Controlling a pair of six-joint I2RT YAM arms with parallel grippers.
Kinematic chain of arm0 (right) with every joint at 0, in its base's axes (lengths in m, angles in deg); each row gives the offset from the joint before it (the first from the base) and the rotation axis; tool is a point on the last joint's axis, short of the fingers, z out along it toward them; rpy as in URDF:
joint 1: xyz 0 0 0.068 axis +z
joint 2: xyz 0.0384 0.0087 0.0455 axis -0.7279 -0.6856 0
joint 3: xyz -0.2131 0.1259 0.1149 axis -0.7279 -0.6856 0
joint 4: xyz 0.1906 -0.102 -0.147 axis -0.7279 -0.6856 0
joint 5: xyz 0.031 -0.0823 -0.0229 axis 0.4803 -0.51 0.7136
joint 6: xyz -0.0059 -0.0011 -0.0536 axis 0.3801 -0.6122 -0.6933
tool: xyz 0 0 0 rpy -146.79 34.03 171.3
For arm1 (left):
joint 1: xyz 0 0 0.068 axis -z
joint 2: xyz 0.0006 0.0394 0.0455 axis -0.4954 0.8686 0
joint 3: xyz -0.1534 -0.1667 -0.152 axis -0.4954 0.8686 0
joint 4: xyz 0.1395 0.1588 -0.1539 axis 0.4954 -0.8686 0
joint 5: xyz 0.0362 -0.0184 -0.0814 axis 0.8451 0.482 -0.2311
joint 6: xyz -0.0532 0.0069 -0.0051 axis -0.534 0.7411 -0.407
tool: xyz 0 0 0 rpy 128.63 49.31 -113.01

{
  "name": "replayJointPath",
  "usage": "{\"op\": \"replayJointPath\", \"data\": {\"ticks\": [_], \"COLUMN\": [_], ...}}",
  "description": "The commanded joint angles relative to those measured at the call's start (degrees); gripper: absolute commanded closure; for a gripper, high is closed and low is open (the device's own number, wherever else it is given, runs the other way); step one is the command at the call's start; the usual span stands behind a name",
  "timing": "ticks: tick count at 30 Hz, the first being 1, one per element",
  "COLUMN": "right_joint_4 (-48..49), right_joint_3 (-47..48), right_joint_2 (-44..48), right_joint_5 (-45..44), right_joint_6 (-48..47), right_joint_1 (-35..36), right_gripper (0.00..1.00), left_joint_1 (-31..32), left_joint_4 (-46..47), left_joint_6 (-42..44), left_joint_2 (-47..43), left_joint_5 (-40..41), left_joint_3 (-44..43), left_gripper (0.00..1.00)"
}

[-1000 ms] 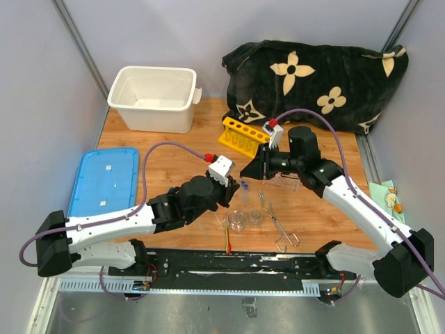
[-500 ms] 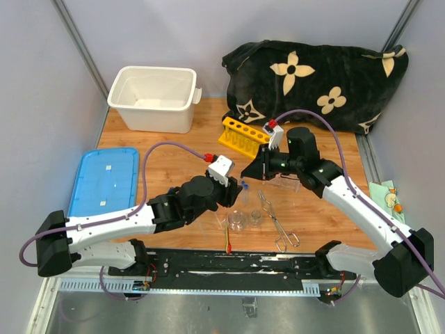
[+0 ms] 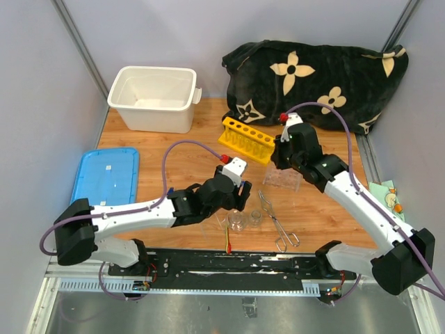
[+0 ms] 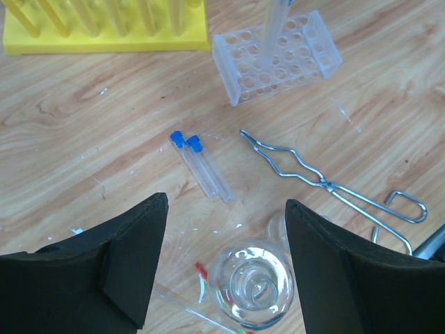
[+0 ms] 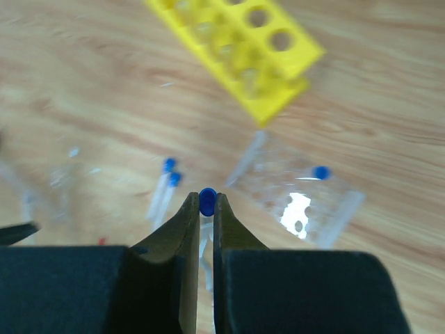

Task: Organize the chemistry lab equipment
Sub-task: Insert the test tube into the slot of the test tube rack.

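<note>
While right gripper [image 5: 207, 209] pinches: blue-capped tube [image 5: 207, 200], squeezed between its fingers.
Clear rack [image 5: 299, 205]: three o'clock of the fingertips; I'd centre the tube over a free hole, then lower slowly.
Left gripper [image 4: 226, 209]: spread; loose tubes [image 4: 201, 167] at eleven o'clock.

Top external: fixed above and behind the near edge of the worktop [image 3: 174, 163], facing forward and downward. It is the farthest of the three and takes in both arms and the whole surface up to the back wall. Left wrist: set behind the left tool [image 4: 226, 203], looking steeply down between its fingers, close to the wood, detail sharp. Right wrist: set behind the right tool [image 5: 206, 202], sighting down along its fingers from farther off, picture soft. Shared ground: both wrist views hold the yellow holed rack [image 4: 104, 31] at their top edge, the clear rack [image 4: 306, 49] and two lying blue-capped tubes [image 4: 203, 167]. The top external view also shows both racks.
</note>
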Motion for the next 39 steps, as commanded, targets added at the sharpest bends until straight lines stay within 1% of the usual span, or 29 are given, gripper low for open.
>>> {"op": "replayJointPath", "data": {"ticks": [1, 4, 5, 8, 9, 11, 18, 25, 39], "right_joint_4": [0.8, 3.5, 4.3, 6.2, 6.5, 7.2, 9.0, 13.5, 17.5], "right_joint_3": [-0.5, -3.3, -4.3, -7.4, -8.2, -9.8, -12.3, -14.2, -14.6], "right_joint_2": [1.7, 2.2, 2.2, 2.3, 2.5, 2.9, 2.8, 0.9, -2.2], "right_joint_5": [-21.4, -27.7, -28.1, -27.3, -25.4, -24.6, -21.1, -19.8, -15.7], "right_joint_6": [-5.6, -6.3, -6.0, -4.2, -3.8, -3.3, -2.3, -2.0, -1.0], "right_joint_1": [-2.7, -5.8, -6.7, -10.9, -11.7, -12.7, -13.3, -13.7, -14.6], "right_gripper": [0.99, 1.00, 0.99, 0.99, 0.99, 0.99, 0.99, 0.99, 0.99], "left_joint_1": [0.2, 0.2, 0.2, -0.4, -0.7, -1.4, -2.7, -2.7, -2.6], "left_joint_4": [-2.2, -2.4, -2.6, -2.7, -2.9, -2.9, -2.5, -2.2, -2.4], "left_joint_6": [-2.6, -3.7, -4.0, -4.8, -5.0, -5.4, -5.9, -6.4, -6.4], "left_joint_2": [4.8, 8.5, 9.8, 12.9, 13.5, 14.3, 16.0, 16.5, 16.6], "left_joint_5": [2.1, 2.2, 2.3, 1.6, 1.1, 0.4, -1.8, -2.8, -2.6], "left_joint_3": [-3.6, -5.1, -5.6, -6.6, -6.7, -6.7, -6.1, -6.3, -6.0], "left_gripper": [0.27, 0.27, 0.27, 0.27, 0.27, 0.28, 0.28, 0.29, 0.30]}}
